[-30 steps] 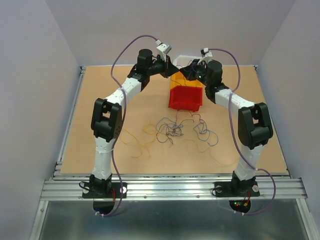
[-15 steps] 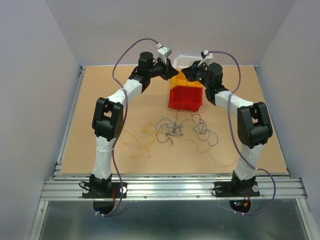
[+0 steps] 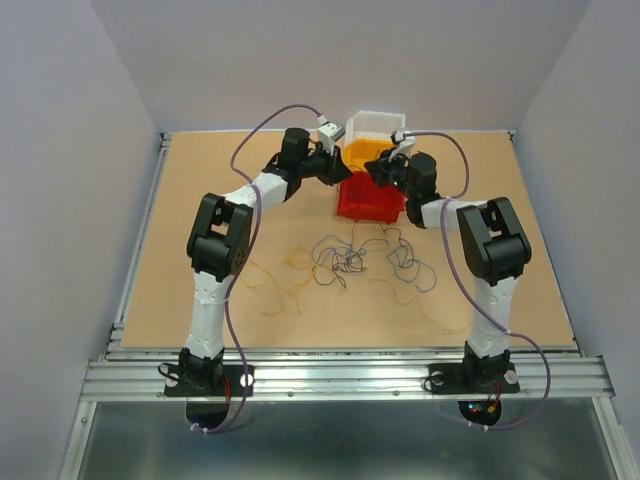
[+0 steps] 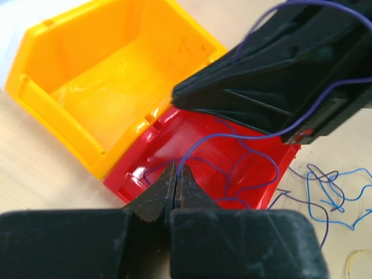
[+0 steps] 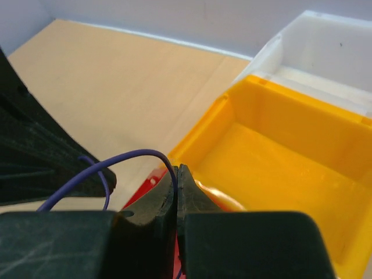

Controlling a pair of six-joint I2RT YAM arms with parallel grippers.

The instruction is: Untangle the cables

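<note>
Reaching over the red bin (image 3: 370, 203), both arms were seen with their tips brought close together at the far middle of the table (image 3: 200, 200). The left gripper (image 4: 176, 173) was closed right down, its fingers pressed together with a thin blue-purple cable (image 4: 216, 135) nipped at the very tips. From that pinch the strand was seen to rise, bend over to the right and run toward the right gripper (image 5: 177, 174), while further loops of it were laid inside the red bin. The right gripper was likewise clamped fully together on a purple strand, which was arched up and away to the left from its tips. It was probably the same cable, though the run between the two could not be followed in any view.

The rest of the cables (image 3: 345, 258) were laid on the table, nearer the arm bases than the red bin. They were tangled in a loose knot whose long axis was set left to right across the table (dark blue-purple loops at the middle and right, yellow-orange ones trailing off at the left). The bins were set in a row running away from the arms: red nearest, the yellow bin (image 3: 362, 153) behind it, the white bin (image 3: 378, 125) farthest.
</note>
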